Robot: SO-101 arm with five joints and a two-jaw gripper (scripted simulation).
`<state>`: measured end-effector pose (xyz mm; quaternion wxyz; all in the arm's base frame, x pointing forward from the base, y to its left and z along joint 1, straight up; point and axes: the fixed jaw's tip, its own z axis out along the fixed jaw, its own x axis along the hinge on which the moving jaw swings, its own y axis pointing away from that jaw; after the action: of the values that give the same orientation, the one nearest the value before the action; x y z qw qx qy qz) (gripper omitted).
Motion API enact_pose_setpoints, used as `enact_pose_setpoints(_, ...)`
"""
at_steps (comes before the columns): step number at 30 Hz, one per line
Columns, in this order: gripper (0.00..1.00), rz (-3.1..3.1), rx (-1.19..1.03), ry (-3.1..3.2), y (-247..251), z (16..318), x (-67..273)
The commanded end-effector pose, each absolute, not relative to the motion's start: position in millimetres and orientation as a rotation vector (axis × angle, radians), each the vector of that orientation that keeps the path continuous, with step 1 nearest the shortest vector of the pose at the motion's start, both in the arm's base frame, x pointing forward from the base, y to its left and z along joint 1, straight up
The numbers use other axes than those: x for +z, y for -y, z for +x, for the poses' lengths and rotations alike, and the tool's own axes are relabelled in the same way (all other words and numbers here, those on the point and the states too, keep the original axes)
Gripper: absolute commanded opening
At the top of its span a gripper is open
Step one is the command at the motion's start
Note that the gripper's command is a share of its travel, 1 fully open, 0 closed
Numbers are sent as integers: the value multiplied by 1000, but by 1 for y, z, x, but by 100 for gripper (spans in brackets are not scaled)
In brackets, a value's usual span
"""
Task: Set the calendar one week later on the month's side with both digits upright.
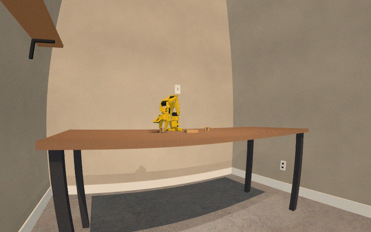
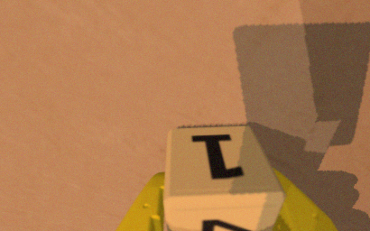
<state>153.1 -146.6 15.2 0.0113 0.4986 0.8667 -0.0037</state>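
Note:
My gripper (image 1: 161, 129) (image 2: 221, 221) is shut on a cream digit cube (image 2: 217, 173) (image 1: 161, 130). In the wrist view the cube's far face shows a black 1, seen upside down, and another black mark shows on the face nearer the camera. The cube is low over the bare table top (image 2: 79, 90), and its shadow lies just beyond it. In the exterior view the arm bends down left of its base. The flat wooden tray (image 1: 191, 131) lies to the right of the base. The second cube (image 1: 207, 129) stands on the table right of the tray, outside it. The month's name cannot be made out.
The long wooden table (image 1: 100, 139) stands on black legs against the wall. A wall shelf (image 1: 34, 20) hangs high at the left. The arm's yellow base (image 1: 175, 125) stands near the table's middle.

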Motion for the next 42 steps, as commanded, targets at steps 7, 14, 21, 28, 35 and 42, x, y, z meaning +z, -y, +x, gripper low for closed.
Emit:
enact_pose_setpoints(7,18,1544,-20,-2681,147,157,18)
enact_pose_setpoints(14,22,1544,-20,-2681,147,157,18)
enact_pose_setpoints(21,28,1544,-20,-2681,147,157,18)
enact_pose_setpoints(28,34,1544,-20,-2681,147,157,18)
enact_pose_setpoints(35,36,1544,-20,-2681,147,157,18)
enact_pose_setpoints(42,36,1544,-20,-2681,148,157,20)
